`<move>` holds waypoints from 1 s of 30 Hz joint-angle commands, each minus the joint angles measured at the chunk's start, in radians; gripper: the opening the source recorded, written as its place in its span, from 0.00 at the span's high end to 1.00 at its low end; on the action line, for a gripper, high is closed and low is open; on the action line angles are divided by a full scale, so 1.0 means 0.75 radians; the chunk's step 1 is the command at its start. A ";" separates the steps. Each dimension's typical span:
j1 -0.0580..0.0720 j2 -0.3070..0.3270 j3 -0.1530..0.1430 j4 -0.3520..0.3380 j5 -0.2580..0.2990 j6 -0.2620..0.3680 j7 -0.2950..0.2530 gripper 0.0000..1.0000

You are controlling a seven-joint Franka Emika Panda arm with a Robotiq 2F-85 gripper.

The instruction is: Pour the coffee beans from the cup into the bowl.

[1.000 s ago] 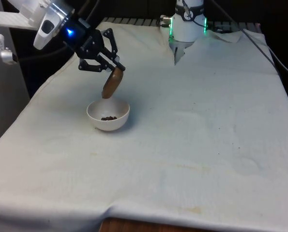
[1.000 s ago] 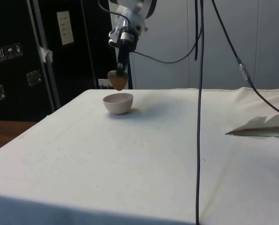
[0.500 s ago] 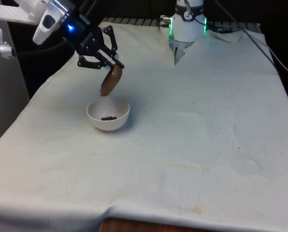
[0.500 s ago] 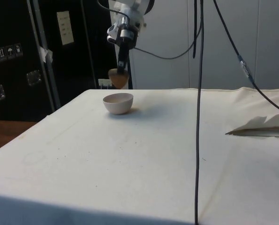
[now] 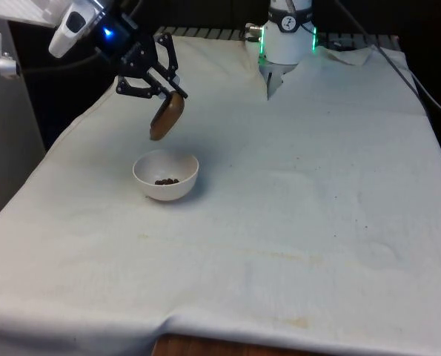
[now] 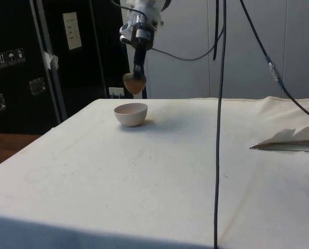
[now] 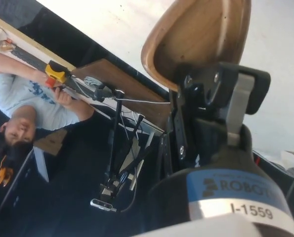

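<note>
The fingers (image 5: 170,90) stayed clamped on the rim of the small brown wooden cup (image 5: 166,116), which had lifted higher, still tipped, above the white ceramic bowl (image 5: 166,176) holding dark coffee beans (image 5: 166,181) below; pouring looked finished.

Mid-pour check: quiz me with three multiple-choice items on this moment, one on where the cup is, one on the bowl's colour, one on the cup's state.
1. Where is the cup?
A. in the air above the bowl
B. standing on the cloth
C. inside the bowl

2. What colour is the bowl?
A. black
B. white
C. blue

3. How is the cup held?
A. upright
B. lying flat on the cloth
C. tipped, mouth downward

Answers: 1 A, the side view shows a gap between cup and bowl. 2 B, white with dark beans inside. 3 C, the gripper grips its rim and its mouth slants down.
</note>
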 commanded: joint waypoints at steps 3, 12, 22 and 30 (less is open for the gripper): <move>0.001 -0.007 0.000 -0.004 -0.011 0.005 -0.011 0.98; 0.037 -0.061 -0.019 -0.071 -0.072 0.069 -0.079 0.98; 0.059 -0.083 -0.017 -0.109 -0.104 0.121 -0.121 0.98; 0.052 -0.083 0.003 -0.104 -0.133 0.128 -0.128 0.98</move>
